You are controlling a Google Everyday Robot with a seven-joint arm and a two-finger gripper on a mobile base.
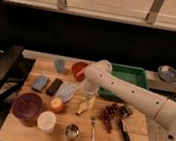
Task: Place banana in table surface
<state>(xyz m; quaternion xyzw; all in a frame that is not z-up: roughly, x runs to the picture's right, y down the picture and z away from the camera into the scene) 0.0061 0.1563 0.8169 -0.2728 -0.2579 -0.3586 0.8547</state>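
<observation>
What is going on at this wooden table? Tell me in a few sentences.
A one-armed robot reaches over the table surface. Its gripper points down just over the banana, jaws open. The banana lies on the bare wood between an orange-red fruit and a bunch of grapes. Whether the gripper touches it cannot be told. The green tray sits behind the arm.
</observation>
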